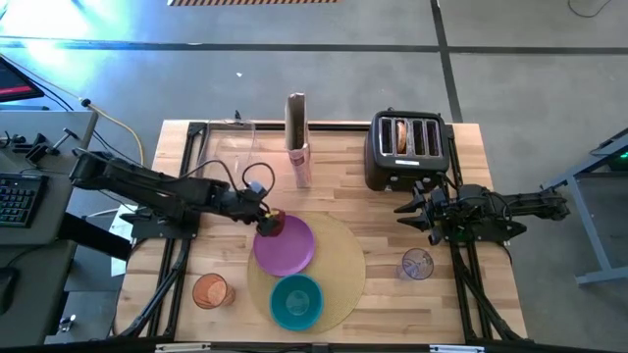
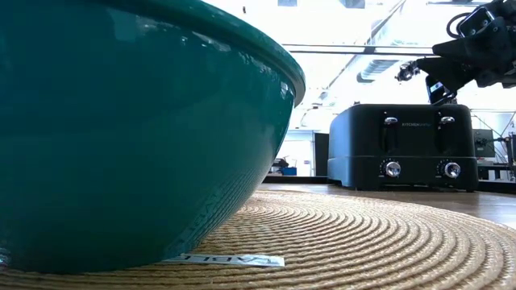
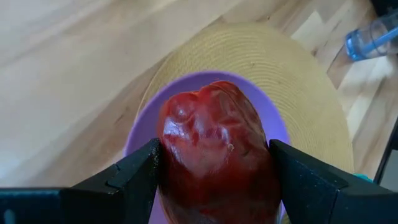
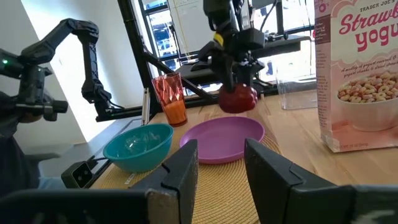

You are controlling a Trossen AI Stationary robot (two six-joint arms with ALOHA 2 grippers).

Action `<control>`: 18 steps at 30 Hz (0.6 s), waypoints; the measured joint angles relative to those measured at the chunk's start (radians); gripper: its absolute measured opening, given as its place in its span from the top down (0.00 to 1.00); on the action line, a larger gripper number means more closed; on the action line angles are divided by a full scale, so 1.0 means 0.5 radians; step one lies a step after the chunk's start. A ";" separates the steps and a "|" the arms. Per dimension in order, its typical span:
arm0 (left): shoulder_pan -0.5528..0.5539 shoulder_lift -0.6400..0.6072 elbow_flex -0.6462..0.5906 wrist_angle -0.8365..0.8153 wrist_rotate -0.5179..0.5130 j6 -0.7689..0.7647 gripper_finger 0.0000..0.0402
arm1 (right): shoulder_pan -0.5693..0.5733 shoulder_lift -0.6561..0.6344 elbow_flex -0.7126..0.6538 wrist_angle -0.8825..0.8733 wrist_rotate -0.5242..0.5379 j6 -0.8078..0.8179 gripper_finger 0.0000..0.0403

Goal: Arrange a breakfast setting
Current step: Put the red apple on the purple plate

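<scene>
A round tan mat (image 1: 334, 279) lies on the table and carries a purple plate (image 1: 289, 250) and a smaller teal bowl (image 1: 296, 301). My left gripper (image 1: 267, 222) is shut on a red fruit (image 3: 214, 149) over the plate's far left rim. The fruit also shows in the right wrist view (image 4: 238, 98). An orange cup (image 1: 210, 291) stands left of the mat and a clear glass (image 1: 417, 264) right of it. A bagel (image 1: 400, 137) sits in a toaster slot. My right gripper (image 1: 412, 210) is open and empty in front of the toaster. My left gripper pinches the red fruit's two opposite sides (image 3: 168, 155) between its two fingers (image 3: 134, 180). The fingers come from above, pointing down (image 4: 239, 68). The fruit hangs below them over the purple plate's rim (image 3: 140, 134). I cannot tell whether its underside touches the plate.
A black four-slot toaster (image 1: 407, 147) stands at the far right. A tall cereal box (image 1: 297, 137) stands at the far middle, with a clear container (image 1: 234, 147) to its left. Bare wood shows between the mat and the toaster.
</scene>
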 joint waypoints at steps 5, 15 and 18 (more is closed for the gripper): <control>-0.053 0.123 0.000 0.060 0.000 -0.075 0.36 | 0.000 0.000 -0.001 0.000 0.000 0.000 0.72; -0.094 0.300 0.000 0.081 0.007 -0.215 0.32 | 0.000 0.000 0.000 0.000 0.000 0.000 0.72; -0.125 0.350 0.000 0.074 0.009 -0.295 0.32 | 0.000 0.000 0.000 0.000 0.000 0.000 0.72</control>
